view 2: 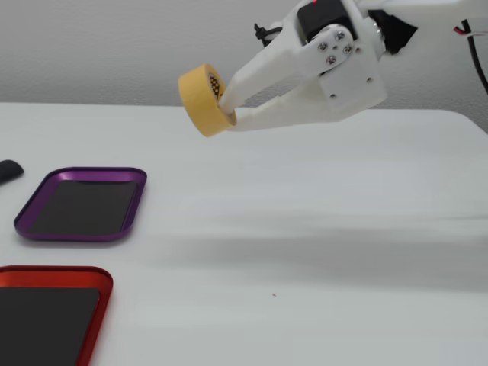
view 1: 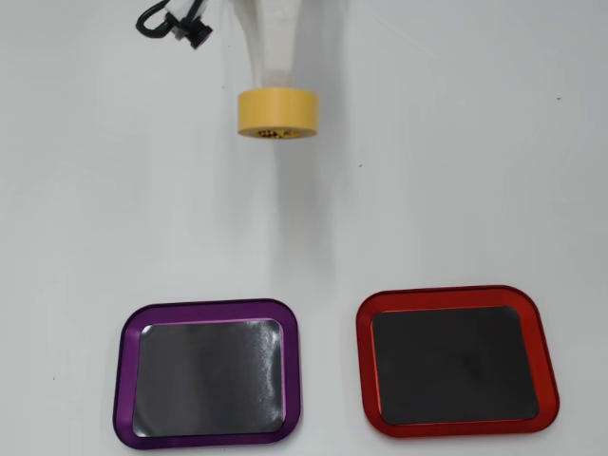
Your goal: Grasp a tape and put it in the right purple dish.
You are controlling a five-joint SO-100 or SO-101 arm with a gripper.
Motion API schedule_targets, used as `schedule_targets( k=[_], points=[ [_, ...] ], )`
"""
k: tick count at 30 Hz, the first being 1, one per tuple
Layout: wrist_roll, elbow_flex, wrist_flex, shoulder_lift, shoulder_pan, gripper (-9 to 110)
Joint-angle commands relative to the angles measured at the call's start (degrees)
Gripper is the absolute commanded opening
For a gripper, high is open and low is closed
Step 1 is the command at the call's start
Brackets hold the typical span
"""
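My white gripper is shut on the yellow tape roll and holds it well above the white table, one finger through the core and one under the rim. In the overhead view the tape sits at the top middle, with the gripper reaching it from the top edge. The purple dish lies at the bottom left of the overhead view, empty, far from the tape. In the fixed view it lies at the left, below and left of the tape.
A red-rimmed tray of the same shape lies to the right of the purple one in the overhead view; in the fixed view it is at the bottom left. A black cable is at the top left. A dark object lies at the left edge.
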Motion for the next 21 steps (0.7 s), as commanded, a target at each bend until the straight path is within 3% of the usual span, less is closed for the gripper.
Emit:
schedule_targets(
  k=[1,11,21],
  points=[
    [-0.88,-3.6,-6.77,-8.61,2.64,-1],
    [3.08,-29.44,-5.1,-41.31,5.71,-1],
    [5.8,-50.63,6.77,-53.0,5.36,-1]
  ],
)
